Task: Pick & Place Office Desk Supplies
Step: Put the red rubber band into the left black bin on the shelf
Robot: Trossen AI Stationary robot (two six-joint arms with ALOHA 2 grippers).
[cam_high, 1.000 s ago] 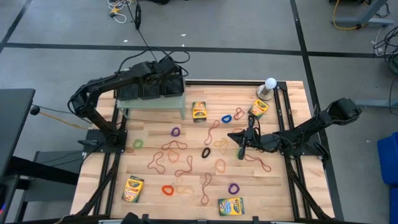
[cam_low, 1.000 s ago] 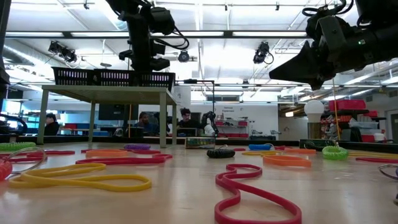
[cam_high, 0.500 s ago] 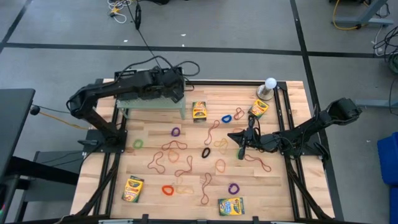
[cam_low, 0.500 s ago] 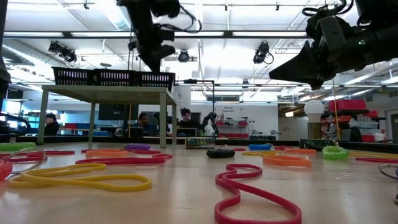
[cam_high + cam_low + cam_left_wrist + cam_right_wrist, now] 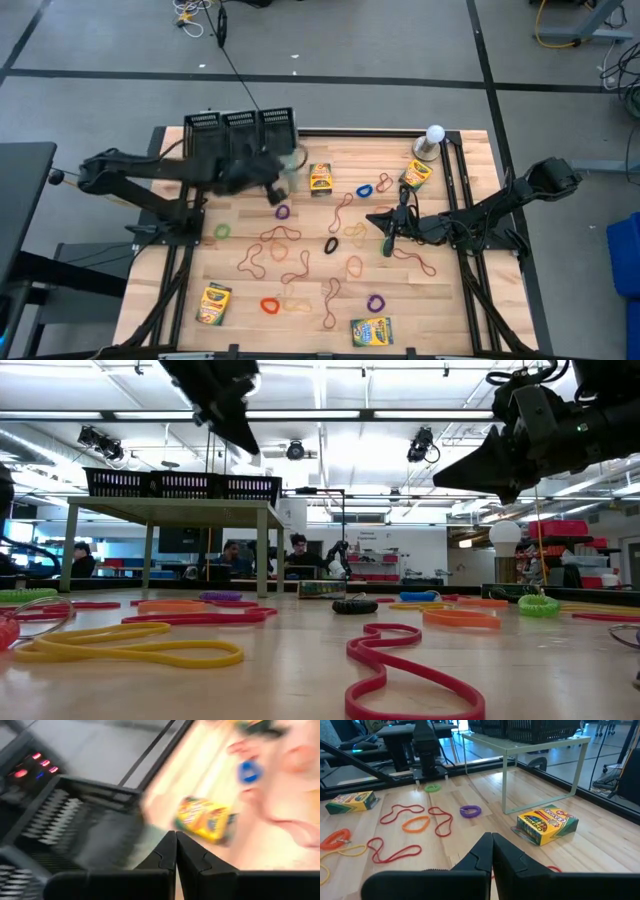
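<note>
Swung off the black mesh trays (image 5: pixel 241 122), the clenched, empty left gripper (image 5: pixel 279 193) must open before descending on a rubber band (image 5: pixel 283 212); right gripper (image 5: pixel 387 246) clenched, idle.

A robotics lab: open ceiling with track lights (image 5: pixel 420 445) overhead, people seated at workstations (image 5: pixel 290 555) behind the wooden table (image 5: pixel 450 310), cables (image 5: pixel 560 25) across grey floor.

Wooden table (image 5: pixel 450 310) (rubber bands (image 5: pixel 283 236), crayon boxes (image 5: pixel 214 303))
</note>
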